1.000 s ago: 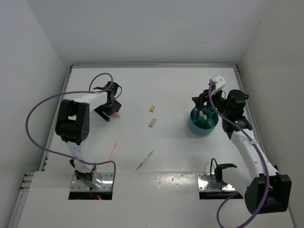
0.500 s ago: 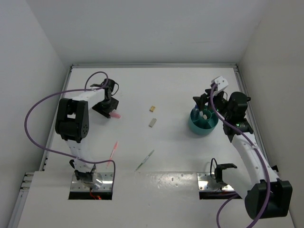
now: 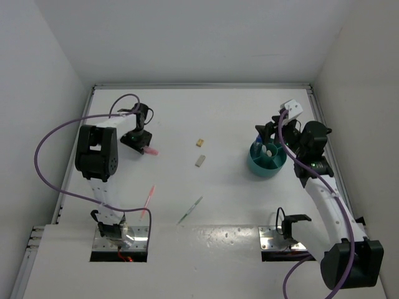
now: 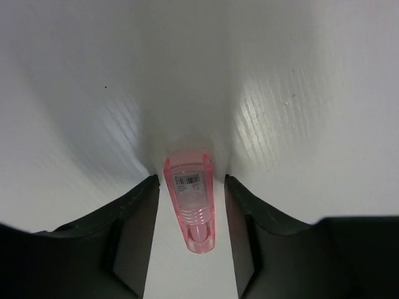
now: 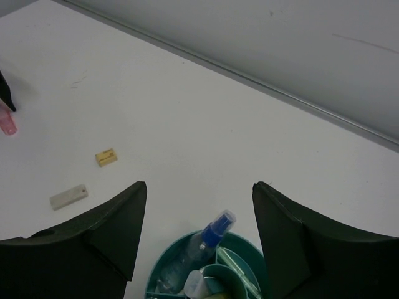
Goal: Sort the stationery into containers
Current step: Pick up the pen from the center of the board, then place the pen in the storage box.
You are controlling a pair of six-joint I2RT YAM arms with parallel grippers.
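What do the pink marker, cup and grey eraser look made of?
Pink marker: probably translucent glossy plastic; light shows through its edges.
Cup: likely opaque teal plastic; smooth, evenly coloured moulded wall.
Grey eraser: matte block, rubber or vinyl by its look; too small to tell.

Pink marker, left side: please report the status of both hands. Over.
Left hand open, straddling pink marker, gaps on both sides. Right hand open, empty, above teal cup. Nothing obstructing the marker.
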